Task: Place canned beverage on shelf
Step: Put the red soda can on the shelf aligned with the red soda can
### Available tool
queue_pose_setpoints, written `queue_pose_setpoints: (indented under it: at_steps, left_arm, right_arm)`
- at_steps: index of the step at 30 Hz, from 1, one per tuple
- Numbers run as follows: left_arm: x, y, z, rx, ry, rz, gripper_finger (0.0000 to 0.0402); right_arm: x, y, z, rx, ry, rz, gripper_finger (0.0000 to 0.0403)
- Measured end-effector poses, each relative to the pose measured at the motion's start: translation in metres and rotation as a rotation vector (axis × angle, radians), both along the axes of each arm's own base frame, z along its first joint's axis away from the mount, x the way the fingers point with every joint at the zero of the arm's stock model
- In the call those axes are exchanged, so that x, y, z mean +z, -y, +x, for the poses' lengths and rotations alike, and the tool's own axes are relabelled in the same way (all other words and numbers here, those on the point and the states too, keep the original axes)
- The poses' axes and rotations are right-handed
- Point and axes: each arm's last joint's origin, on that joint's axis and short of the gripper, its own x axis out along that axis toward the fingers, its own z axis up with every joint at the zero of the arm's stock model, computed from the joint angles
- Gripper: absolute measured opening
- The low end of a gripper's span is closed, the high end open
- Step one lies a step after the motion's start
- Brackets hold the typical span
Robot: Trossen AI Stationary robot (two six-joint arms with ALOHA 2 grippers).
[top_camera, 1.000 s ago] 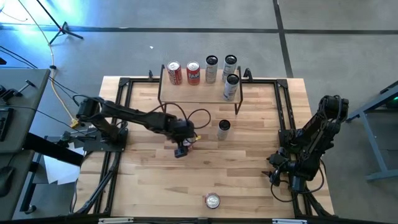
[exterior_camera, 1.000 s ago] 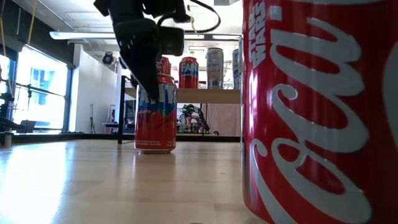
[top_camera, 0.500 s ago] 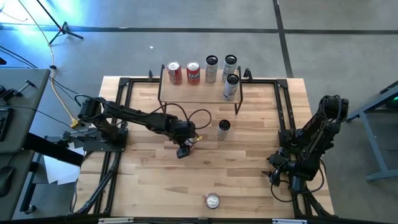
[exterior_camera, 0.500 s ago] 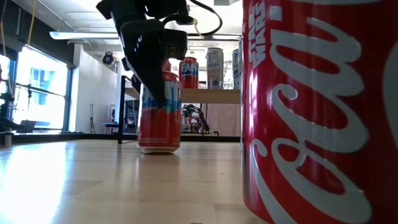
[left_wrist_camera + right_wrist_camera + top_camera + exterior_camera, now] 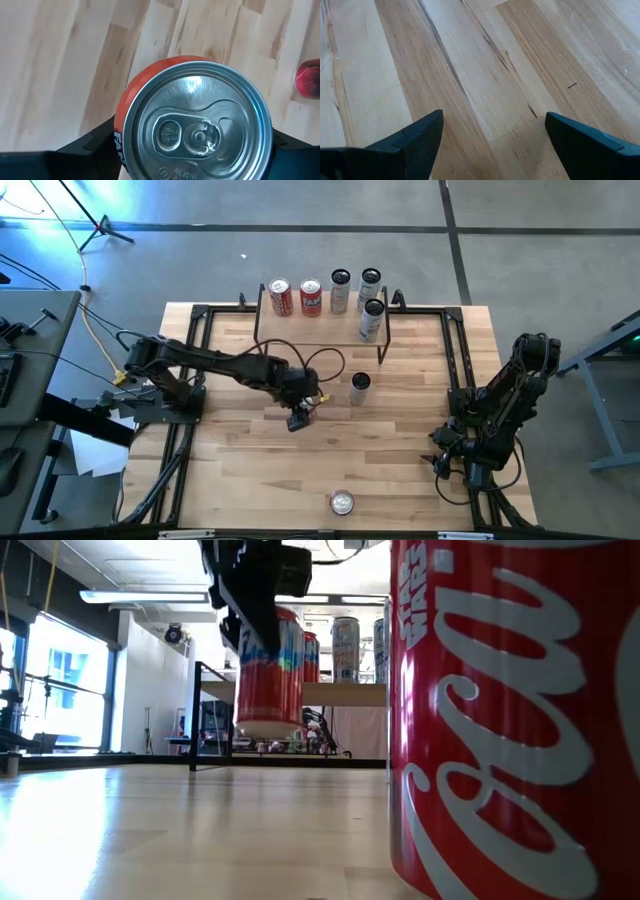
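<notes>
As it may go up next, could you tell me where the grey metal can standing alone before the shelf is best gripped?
Probably across the round side wall of the grey metal can, approaching from above: it stands upright with bare wooden table all round, clear of the shelf.

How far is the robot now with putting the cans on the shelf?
Five cans already stand on the shelf. The left gripper holds a red can lifted off the table. A silver can and a Coca-Cola can remain on the table. The right gripper waits open.

Five cans [image 5: 340, 292] on shelf [image 5: 320, 325], seemingly
</notes>
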Motion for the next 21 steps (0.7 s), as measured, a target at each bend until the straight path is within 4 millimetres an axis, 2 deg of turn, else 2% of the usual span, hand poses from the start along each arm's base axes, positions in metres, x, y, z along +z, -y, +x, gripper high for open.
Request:
queue_pose_setpoints:
  at_steps: [8,15,21]
  left_arm:
    - [0.045,-0.004,0.004,0.038,0.033,0.069,0.0271]
    - [0.083,-0.018,0.003,0.116,0.085,0.151,0.0271]
    - [0.099,-0.039,0.003,0.205,0.125,0.21,0.0271]
  right_arm:
    - [0.0,0.0,0.0,0.0,0.0,0.0,0.0339]
    - [0.0,0.0,0.0,0.0,0.0,0.0,0.0339]
    - [0.0,0.0,0.0,0.0,0.0,0.0,0.0339]
